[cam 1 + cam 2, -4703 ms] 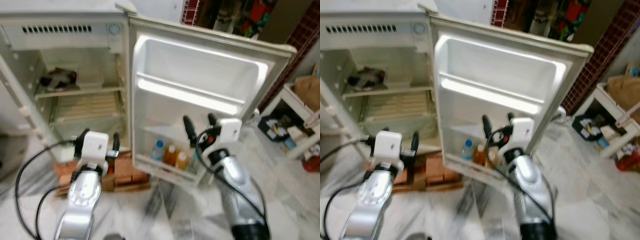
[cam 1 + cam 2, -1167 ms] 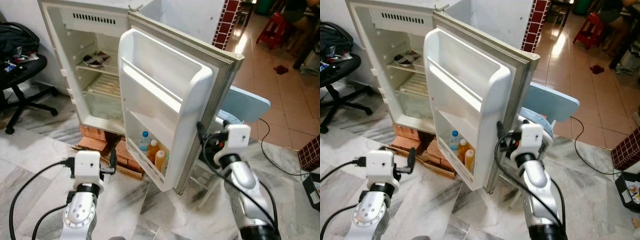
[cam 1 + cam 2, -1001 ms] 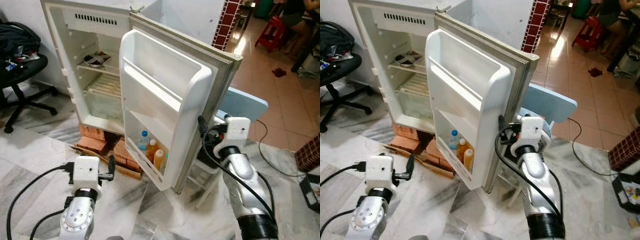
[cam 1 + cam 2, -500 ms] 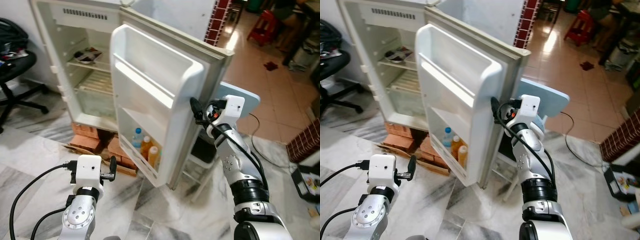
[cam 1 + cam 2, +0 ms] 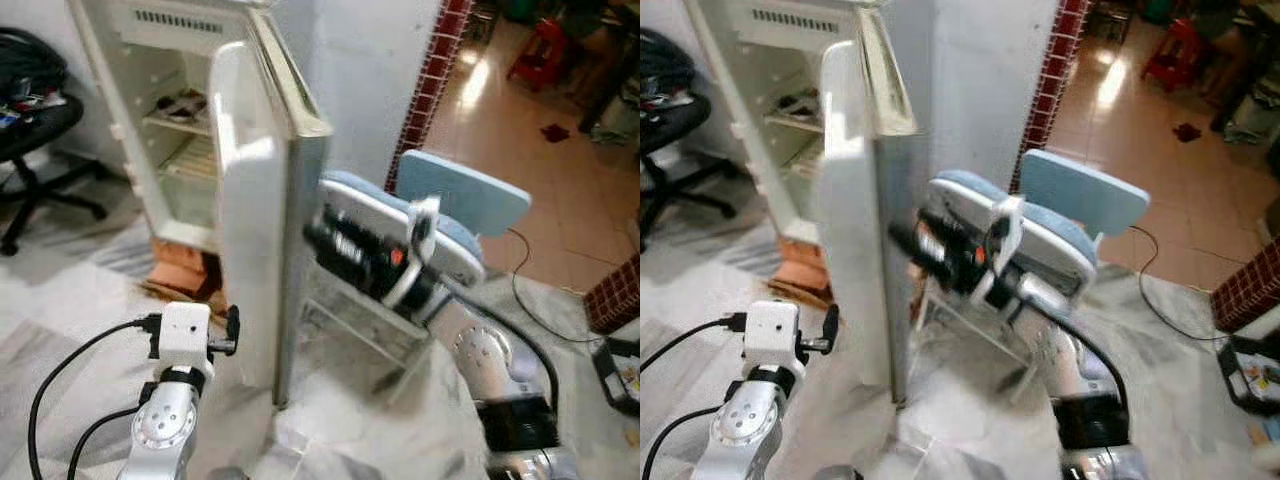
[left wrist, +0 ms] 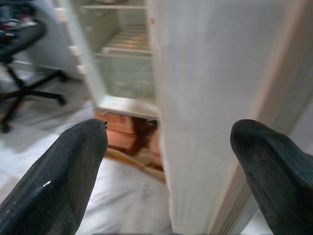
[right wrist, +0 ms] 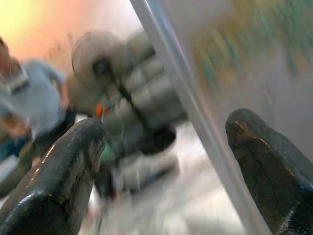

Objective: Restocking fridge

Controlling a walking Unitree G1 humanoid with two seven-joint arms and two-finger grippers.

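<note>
Over by the wall, the small white fridge [image 5: 150,110] has its cabinet open, and its white door [image 5: 262,210] stands edge-on to the head camera, so I'd say it's partway swung toward shut. Looks like the closing step of the restock, with latching the door the only thing left, though I can't see the door rack from this angle to check what's stocked. Inside the cabinet there's a wire shelf [image 5: 185,160] and something dark lying on the upper shelf, too blurry to name.

Behind the door sits a pale blue plastic chair [image 5: 462,195], and a black office chair [image 5: 35,130] is off to the left.

Right end effector [image 5: 908,238] is on the outer face of the door, heavily motion-blurred; in its wrist view the fingers [image 7: 63,161] are spread wide with nothing held. Left end effector [image 5: 232,328] hangs low beside the door's inner edge, also spread wide and empty.
</note>
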